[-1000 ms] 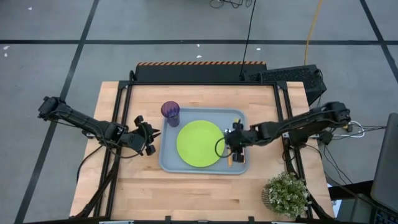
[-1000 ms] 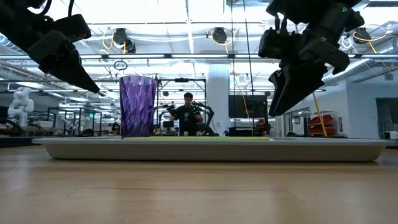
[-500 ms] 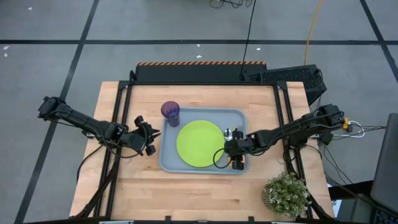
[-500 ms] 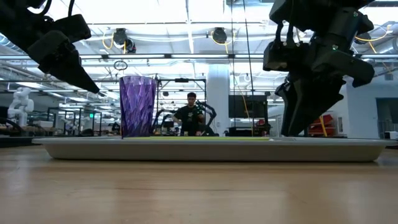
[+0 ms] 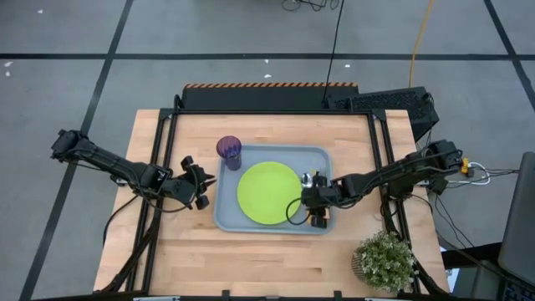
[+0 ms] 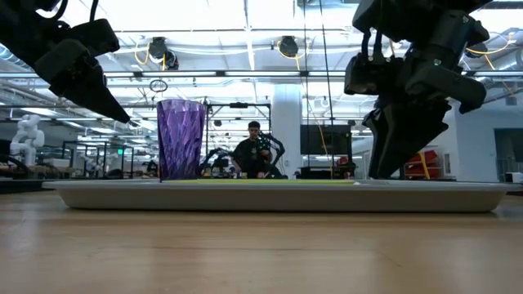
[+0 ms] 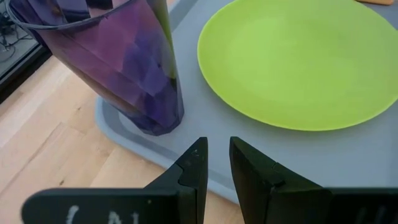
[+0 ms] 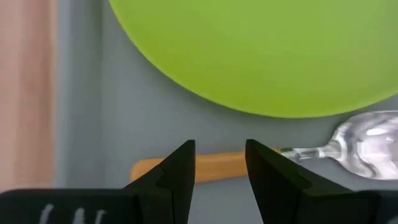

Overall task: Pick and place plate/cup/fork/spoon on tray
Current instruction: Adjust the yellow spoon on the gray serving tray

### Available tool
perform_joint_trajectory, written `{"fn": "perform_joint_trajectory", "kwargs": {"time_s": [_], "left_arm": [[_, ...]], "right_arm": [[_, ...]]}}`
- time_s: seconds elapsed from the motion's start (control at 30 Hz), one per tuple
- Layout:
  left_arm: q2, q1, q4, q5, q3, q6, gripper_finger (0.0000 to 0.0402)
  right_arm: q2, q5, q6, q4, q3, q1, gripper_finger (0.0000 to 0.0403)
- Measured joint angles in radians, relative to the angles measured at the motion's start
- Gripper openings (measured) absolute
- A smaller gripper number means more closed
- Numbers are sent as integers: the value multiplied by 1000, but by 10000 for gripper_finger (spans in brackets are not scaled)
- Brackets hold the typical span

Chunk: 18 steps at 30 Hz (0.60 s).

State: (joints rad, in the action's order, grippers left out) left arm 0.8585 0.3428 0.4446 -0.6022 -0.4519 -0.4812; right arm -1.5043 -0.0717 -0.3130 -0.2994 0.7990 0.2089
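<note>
Two grippers: right gripper [image 8: 219,163], fingers apart, straddling spoon [image 8: 261,155] on tray [image 5: 224,219] centre-right; left gripper [image 7: 214,163], slightly parted, left of cup [image 7: 118,59].

You see a lime-green plate [image 5: 267,193] on a light grey-blue tray [image 5: 227,219], with a translucent dark purple faceted cup [image 5: 230,151] at one corner. Your spoon [image 8: 298,153] pairs an orange handle with a shiny silver bowl. Note the pale wood-grain table [image 5: 251,266], the dark arms, and the orange-and-black striped strip [image 5: 269,84] along its far edge.
</note>
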Motion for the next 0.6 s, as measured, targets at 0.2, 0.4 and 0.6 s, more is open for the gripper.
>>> {"fn": "perform_joint_trajectory", "kwargs": {"time_s": [0.2,0.4,0.6], "left_arm": [[0,0,0,0,0,0,72],[0,0,0,1,0,1,72],[0,0,0,1,0,0,72]], "right_arm": [[1,81,-48,102,-19,-5,134],[1,125,-111,128,-82,-29,134],[3,126,-106,185,-127,-45,134]]}}
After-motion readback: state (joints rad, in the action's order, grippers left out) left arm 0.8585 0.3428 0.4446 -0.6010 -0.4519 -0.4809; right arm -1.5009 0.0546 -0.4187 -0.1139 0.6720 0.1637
